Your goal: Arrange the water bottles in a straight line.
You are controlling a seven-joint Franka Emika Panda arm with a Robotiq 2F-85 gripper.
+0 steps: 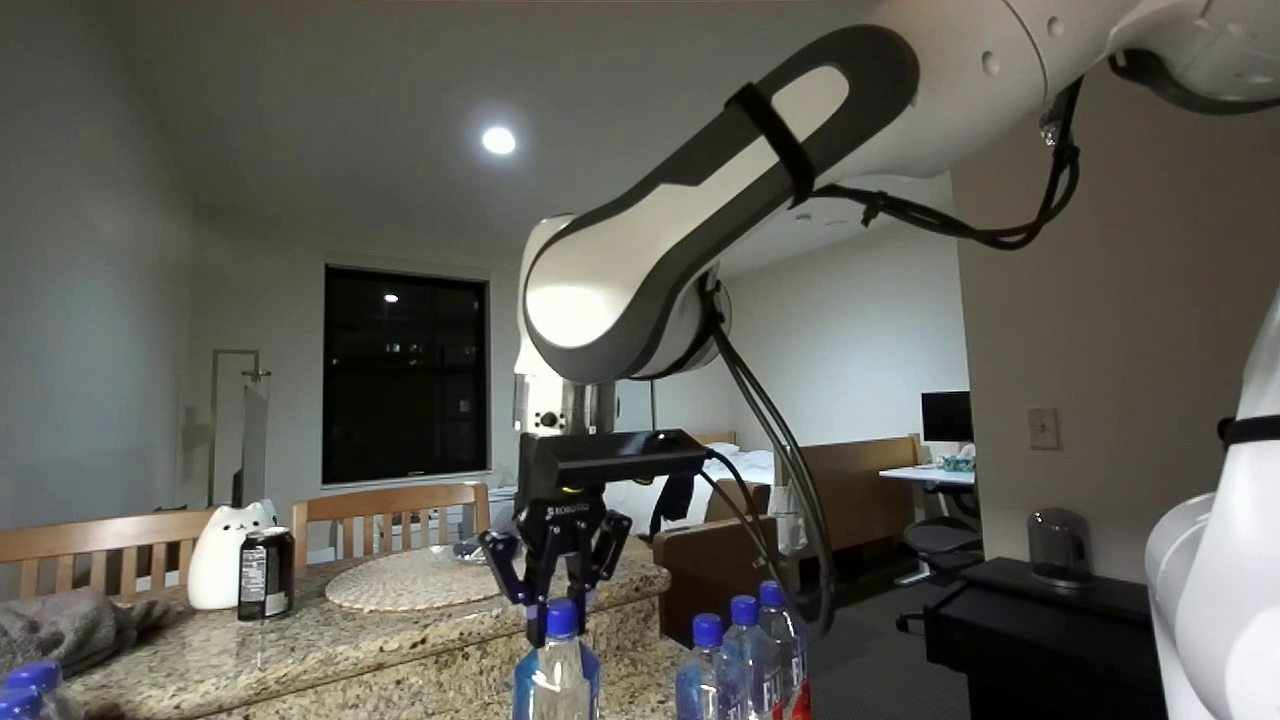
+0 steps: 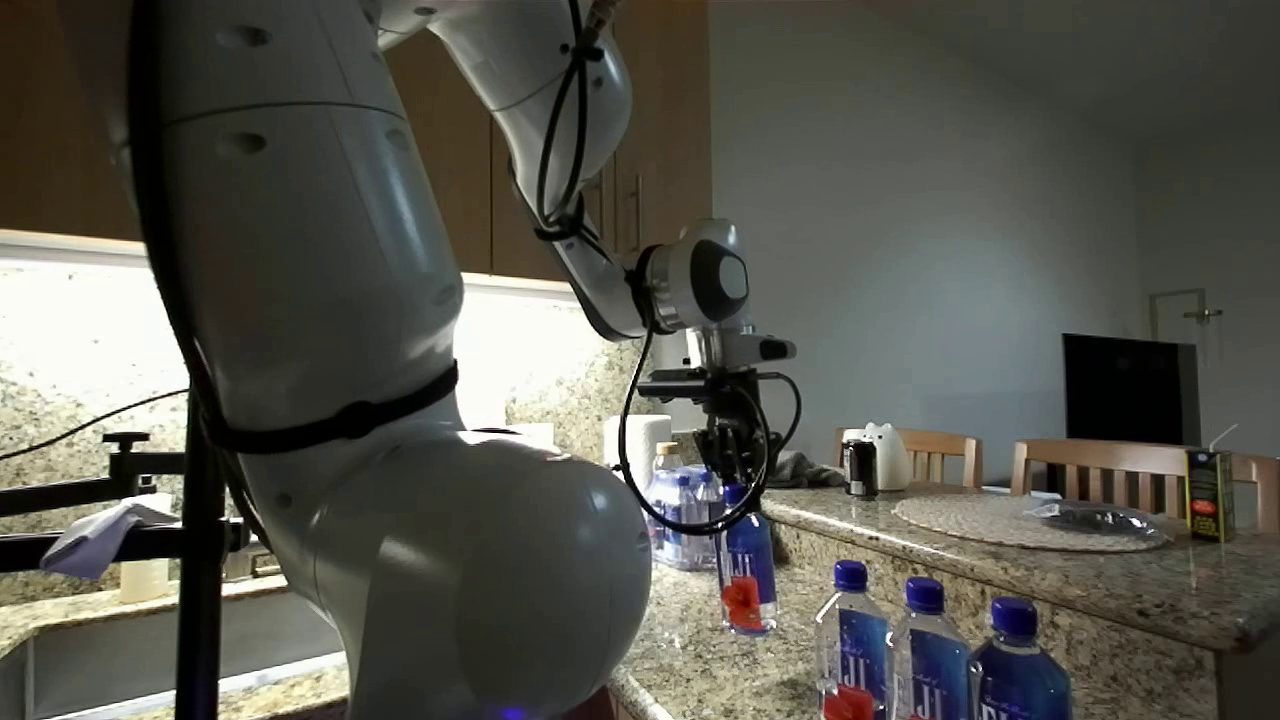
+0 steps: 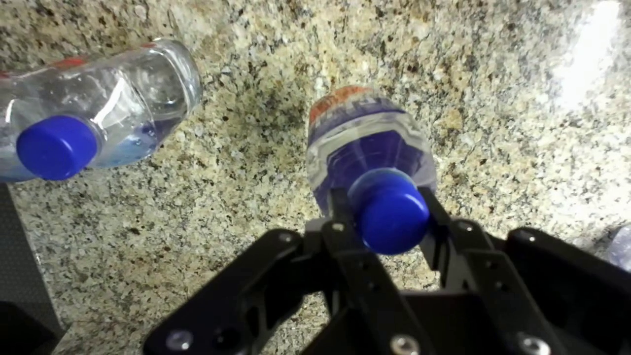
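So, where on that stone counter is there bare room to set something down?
On the lower granite counter, between the Fiji bottle in the gripper and the row of three Fiji bottles. On the raised ledge, the front strip bordered by the black can and woven placemat. Crowded: inside that row, and among the blue-capped bottles near the paper towel roll.

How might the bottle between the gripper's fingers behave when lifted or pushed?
The bottle would probably tip if pushed near the top, being tall and narrow. Its smooth plastic could be slippery. With the gripper at its round cap, it may twist or swing when lifted.
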